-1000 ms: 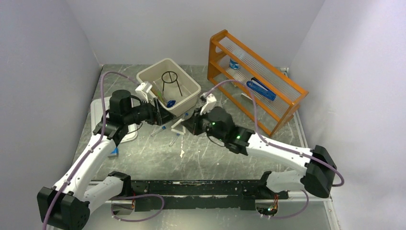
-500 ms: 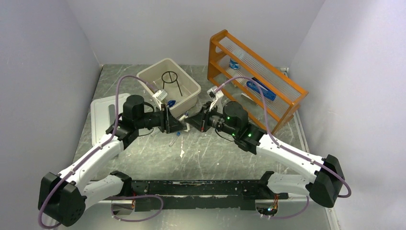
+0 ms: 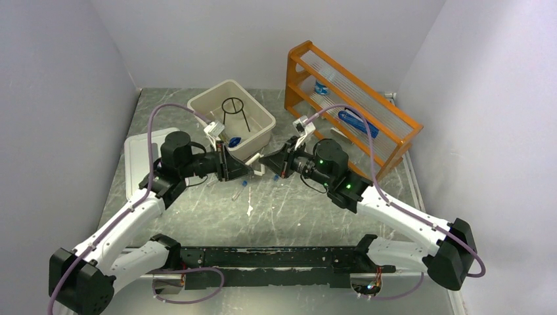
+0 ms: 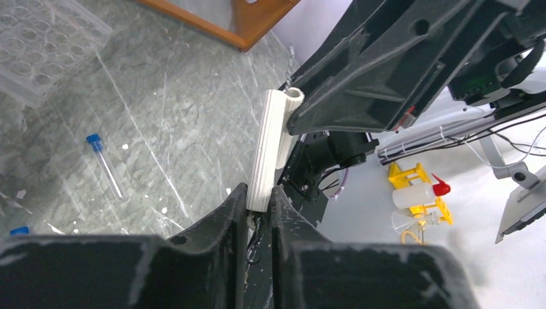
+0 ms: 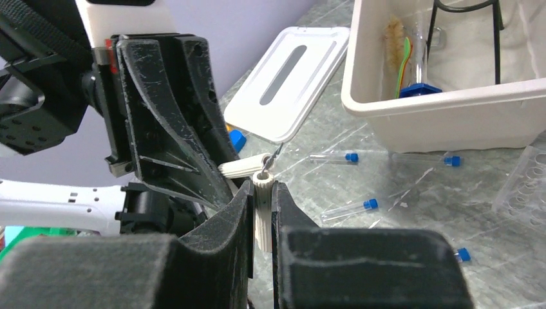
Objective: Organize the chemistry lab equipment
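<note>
A white ribbed three-sided triangle [image 3: 258,169] hangs above the table between both arms. My left gripper [image 4: 260,205] is shut on one ribbed side [image 4: 265,154], with twisted wire showing below it. My right gripper [image 5: 262,193] is shut on another side, and the two grippers meet tip to tip. Clear blue-capped test tubes [image 5: 351,207] lie loose on the marble table, one of them [image 4: 106,167] in the left wrist view. A clear tube rack [image 4: 45,45] lies beside them. In the beige bin [image 3: 263,121] stand the black ring stand [image 3: 234,111], a brush [image 5: 393,35] and a green dropper [image 5: 404,61].
The orange wooden shelf rack [image 3: 348,111] stands at the back right with blue items on its shelves. A white lid [image 3: 141,157] lies flat at the left, with a small blue block [image 5: 237,138] near it. Grey walls close in the left, back and right.
My left gripper swung right to meet the right gripper and closed its wide-open jaws onto the white triangle. The right gripper lifted the triangle slightly and stayed shut on it.
</note>
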Tool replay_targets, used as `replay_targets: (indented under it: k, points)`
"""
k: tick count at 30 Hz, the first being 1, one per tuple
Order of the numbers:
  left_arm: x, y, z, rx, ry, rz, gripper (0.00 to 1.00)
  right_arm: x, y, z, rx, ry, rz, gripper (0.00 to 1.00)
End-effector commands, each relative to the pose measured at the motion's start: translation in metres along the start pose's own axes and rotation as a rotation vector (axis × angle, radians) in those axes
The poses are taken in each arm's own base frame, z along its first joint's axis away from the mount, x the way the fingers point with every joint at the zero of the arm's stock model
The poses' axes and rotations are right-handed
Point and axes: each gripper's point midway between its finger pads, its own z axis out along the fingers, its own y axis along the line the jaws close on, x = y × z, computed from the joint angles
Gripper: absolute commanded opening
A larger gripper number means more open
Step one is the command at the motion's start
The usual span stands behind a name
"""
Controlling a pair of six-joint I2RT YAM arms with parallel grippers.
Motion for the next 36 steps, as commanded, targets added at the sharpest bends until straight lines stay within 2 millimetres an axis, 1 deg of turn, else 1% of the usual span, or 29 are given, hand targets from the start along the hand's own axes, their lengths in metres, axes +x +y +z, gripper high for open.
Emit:
replay_targets:
  k: [1, 2, 4, 5, 6, 8, 9, 10, 12, 14, 16, 17, 18, 19, 23, 25, 30, 32, 36]
  points:
    - [-0.022, -0.016, -0.001, 0.036, -0.057, 0.059, 0.08, -0.010, 0.005, -0.002, -0.029, -0.034, 0.001, 0.00]
    - [-0.024, -0.016, 0.000, 0.035, -0.062, 0.057, 0.05, -0.010, 0.005, -0.001, -0.022, -0.027, 0.007, 0.00]
    - [-0.031, -0.016, 0.001, 0.023, -0.079, 0.055, 0.05, -0.010, 0.002, -0.001, -0.005, -0.023, 0.013, 0.02]
    - [-0.034, -0.015, 0.001, 0.011, -0.090, 0.054, 0.05, -0.011, 0.001, -0.001, 0.004, -0.028, 0.015, 0.08]
    - [-0.038, -0.013, 0.002, -0.004, -0.100, 0.051, 0.05, -0.013, -0.001, -0.002, 0.015, -0.037, 0.021, 0.18]
    - [-0.047, -0.009, 0.003, -0.042, -0.121, 0.042, 0.05, -0.019, -0.009, -0.004, 0.068, -0.069, 0.033, 0.36]
    - [-0.052, -0.006, 0.003, -0.064, -0.135, 0.036, 0.05, -0.022, -0.015, -0.006, 0.107, -0.087, 0.044, 0.47]
    - [-0.057, -0.003, 0.004, -0.089, -0.149, 0.028, 0.05, -0.025, -0.020, -0.008, 0.139, -0.102, 0.053, 0.54]
    - [-0.067, 0.007, 0.005, -0.150, -0.183, 0.013, 0.05, -0.031, -0.033, -0.012, 0.219, -0.136, 0.064, 0.61]
    - [-0.077, 0.025, 0.004, -0.257, -0.212, -0.011, 0.05, -0.032, -0.046, -0.017, 0.290, -0.157, 0.066, 0.63]
    - [-0.087, 0.053, 0.001, -0.412, -0.232, -0.040, 0.05, -0.032, -0.059, -0.022, 0.359, -0.170, 0.074, 0.63]
    - [-0.087, 0.071, 0.000, -0.499, -0.219, -0.062, 0.05, -0.030, -0.063, -0.024, 0.381, -0.167, 0.074, 0.64]
    - [-0.091, 0.082, 0.000, -0.553, -0.219, -0.067, 0.05, -0.029, -0.065, -0.026, 0.393, -0.165, 0.070, 0.64]
    - [-0.100, 0.090, 0.001, -0.589, -0.227, -0.065, 0.05, -0.026, -0.067, -0.027, 0.400, -0.158, 0.069, 0.64]
    - [-0.117, 0.133, 0.011, -0.678, -0.172, -0.083, 0.05, -0.017, -0.070, -0.029, 0.398, -0.148, 0.073, 0.64]
    - [-0.124, 0.152, 0.016, -0.694, -0.133, -0.078, 0.05, -0.012, -0.071, -0.027, 0.395, -0.137, 0.081, 0.64]
    - [-0.127, 0.189, 0.034, -0.733, -0.079, -0.058, 0.05, 0.005, -0.072, -0.018, 0.368, -0.096, 0.111, 0.63]
    - [-0.121, 0.201, 0.045, -0.718, -0.079, -0.085, 0.05, 0.012, -0.071, -0.016, 0.355, -0.080, 0.128, 0.63]
    - [-0.102, 0.218, 0.070, -0.665, -0.026, -0.145, 0.05, 0.022, -0.072, -0.020, 0.349, -0.069, 0.149, 0.62]
